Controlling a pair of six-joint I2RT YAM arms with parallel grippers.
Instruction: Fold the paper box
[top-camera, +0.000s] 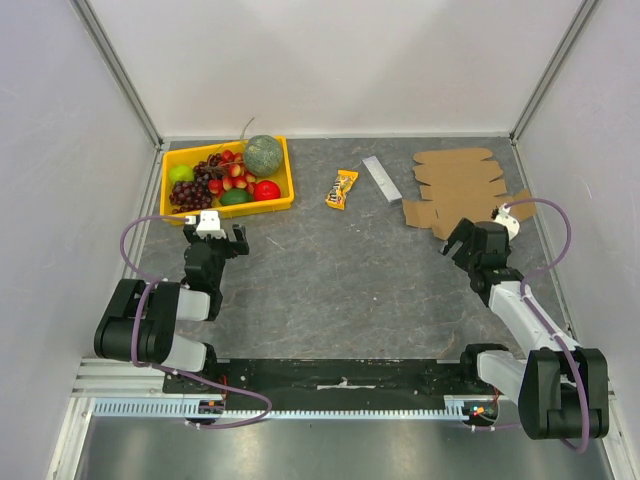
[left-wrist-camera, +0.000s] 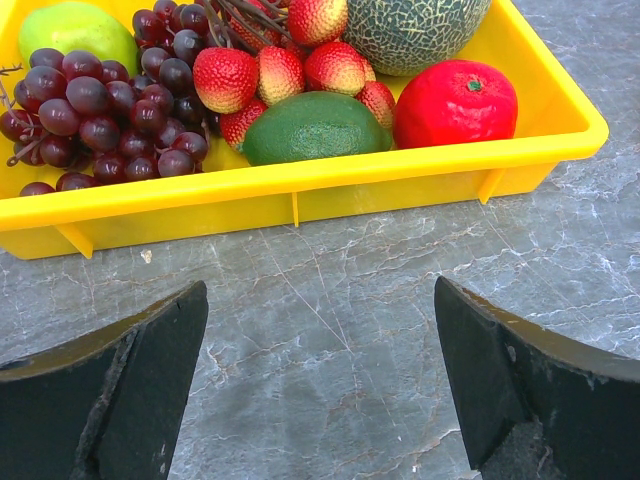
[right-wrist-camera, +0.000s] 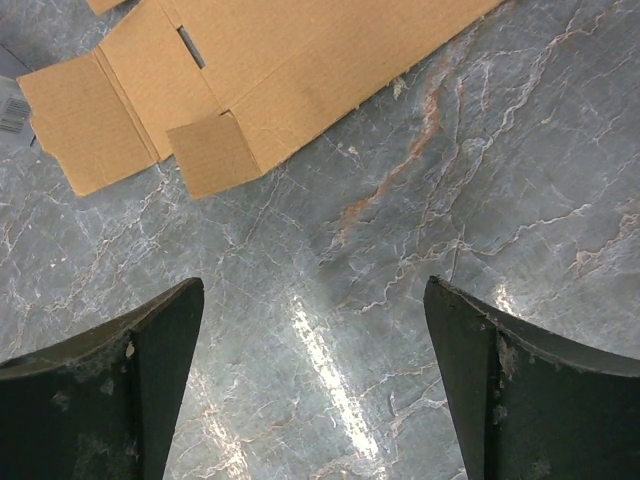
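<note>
I count one paper box (top-camera: 458, 188), a flat unfolded cardboard sheet, lying at the far right of the table (top-camera: 340, 290). My right hand (top-camera: 460, 238) hovers just beside its near edge, spread wide and grasping nothing. My left hand (top-camera: 222, 238), likewise released and empty, faces one yellow tray (top-camera: 286, 172) of fruit. Between tray and box lie one grey bar (top-camera: 380, 178) and what looks like one snack packet (top-camera: 343, 188).

No text is legible; the orange snack packet (top-camera: 342, 189) carries print too small to read.
</note>
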